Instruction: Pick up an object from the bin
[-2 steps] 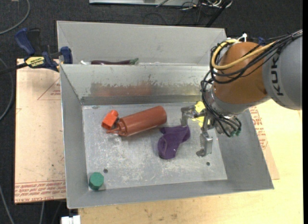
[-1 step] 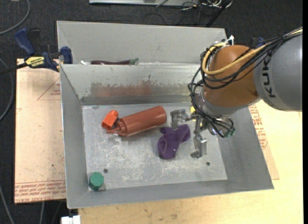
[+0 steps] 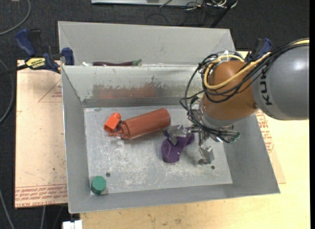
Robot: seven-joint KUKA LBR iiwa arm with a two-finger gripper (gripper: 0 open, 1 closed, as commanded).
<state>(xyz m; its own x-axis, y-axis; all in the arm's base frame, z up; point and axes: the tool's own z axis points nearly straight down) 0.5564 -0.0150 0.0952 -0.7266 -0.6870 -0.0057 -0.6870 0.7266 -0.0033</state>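
Note:
My gripper [image 3: 194, 144] is low over the right half of the bin floor, under the arm's orange cover. Its fingers stand apart, so it is open. The right fingertip [image 3: 205, 154] hangs just above the bare floor. The left finger is at the upper end of a purple, lumpy, soft-looking thing [image 3: 171, 150] that lies right of the bin's middle and stretches down and left from that finger. Nothing sits between the fingers. Just left of it, a red-brown cylinder [image 3: 146, 123] with an orange cap end [image 3: 112, 121] lies on its side.
A small green round cap [image 3: 98, 185] rests in the bin's front left corner. The sloping bin walls rise close behind and to the right of the gripper. Cables loop round the orange cover.

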